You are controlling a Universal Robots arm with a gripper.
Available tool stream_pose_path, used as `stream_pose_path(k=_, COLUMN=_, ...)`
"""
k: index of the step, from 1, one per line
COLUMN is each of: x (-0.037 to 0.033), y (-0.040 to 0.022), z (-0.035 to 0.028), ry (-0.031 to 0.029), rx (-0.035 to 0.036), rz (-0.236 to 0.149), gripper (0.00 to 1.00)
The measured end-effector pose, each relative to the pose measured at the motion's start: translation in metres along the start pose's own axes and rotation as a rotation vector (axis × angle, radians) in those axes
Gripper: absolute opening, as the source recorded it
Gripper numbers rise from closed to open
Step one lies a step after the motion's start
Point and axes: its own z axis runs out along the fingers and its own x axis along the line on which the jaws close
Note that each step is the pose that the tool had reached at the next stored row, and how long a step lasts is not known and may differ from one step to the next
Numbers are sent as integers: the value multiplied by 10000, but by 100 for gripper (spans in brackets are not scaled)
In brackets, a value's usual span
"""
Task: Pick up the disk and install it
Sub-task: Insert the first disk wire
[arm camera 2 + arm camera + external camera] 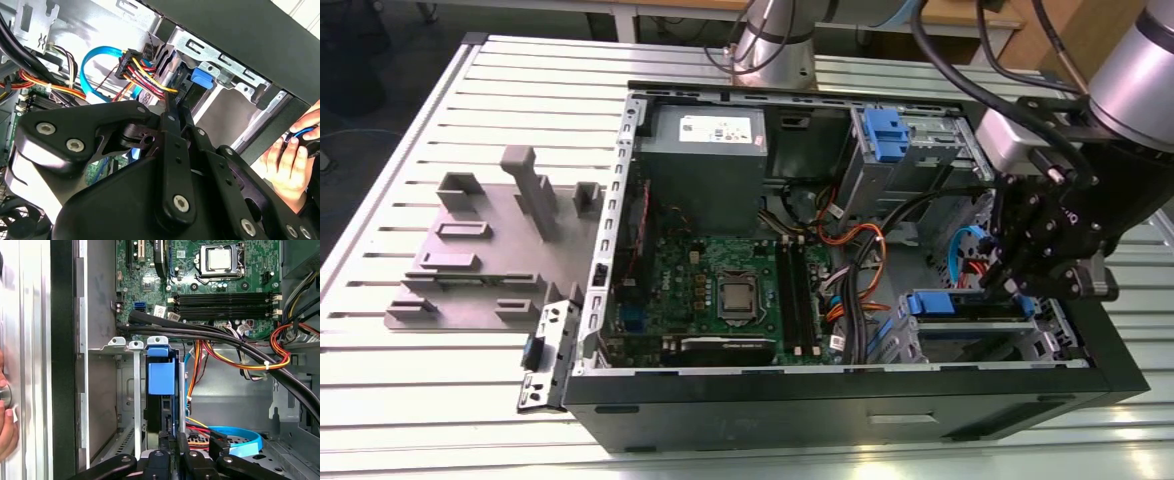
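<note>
The disk [947,303] sits in the lower drive bay at the exterior view's right of the open computer case [854,400], its blue carrier end facing the motherboard. In the first wrist view the disk [161,375] stands on edge between metal bay rails. My gripper [1014,290] hangs right above it, fingers shut. The gripper [172,437] tips rest at the disk's dark edge, inside its width rather than around it. In the second wrist view the gripper [172,102] points at the blue tab of the disk [201,77].
Thick black, orange and blue cables [240,360] run close beside the bay. A grey power supply [707,150] and another blue bracket [886,135] sit at the case's far side. A person's hand [290,160] is just outside the case wall. A grey fixture plate [480,250] lies on the table.
</note>
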Motion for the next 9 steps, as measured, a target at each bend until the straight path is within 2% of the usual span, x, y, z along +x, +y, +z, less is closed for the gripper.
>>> stream_pose_path(k=4, x=0, y=0, z=25, ry=-33, rx=0, rz=0, gripper=17)
stream_pose_path(k=9, x=0, y=0, z=29, ry=-35, rx=-1, rz=1, gripper=17)
